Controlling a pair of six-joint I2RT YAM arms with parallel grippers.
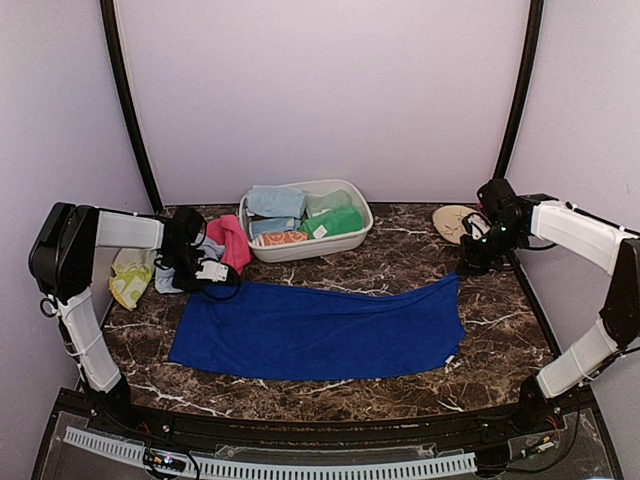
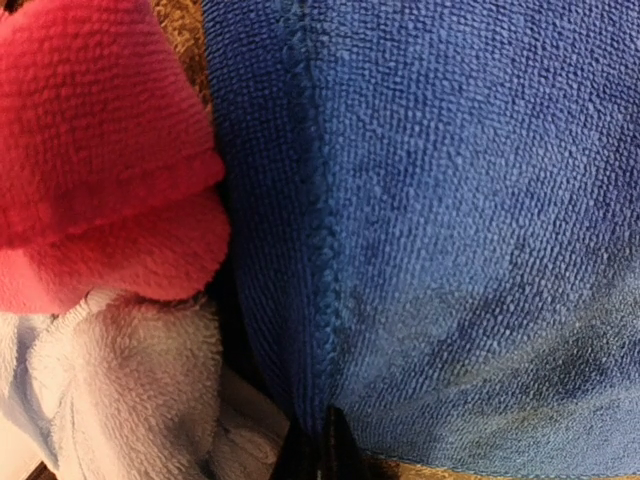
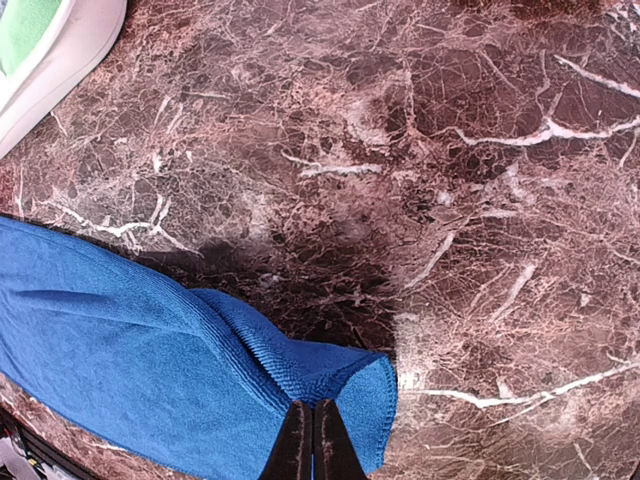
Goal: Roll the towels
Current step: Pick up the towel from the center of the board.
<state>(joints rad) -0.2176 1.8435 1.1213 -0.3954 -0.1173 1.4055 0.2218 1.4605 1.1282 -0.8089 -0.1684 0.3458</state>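
A long royal blue towel (image 1: pixel 320 330) lies spread flat across the middle of the marble table. My left gripper (image 2: pixel 320 452) is shut on its hemmed far-left edge (image 2: pixel 318 250); from above, the left gripper (image 1: pixel 210 272) sits at that corner. Beside it lie a pink towel (image 2: pixel 90 150) and a pale blue towel (image 2: pixel 120 390). My right gripper (image 3: pixel 313 440) is shut on the royal blue towel's far-right corner (image 3: pixel 330 375), which folds up slightly off the table. In the top view the right gripper (image 1: pixel 470 264) is at that corner.
A white oval tub (image 1: pixel 300 250) at the back centre holds several folded towels, blue and green among them. A round tan plate (image 1: pixel 452 222) lies behind the right gripper. A yellow-green cloth (image 1: pixel 130 277) sits at the far left. The tub's rim (image 3: pixel 60 50) shows in the right wrist view.
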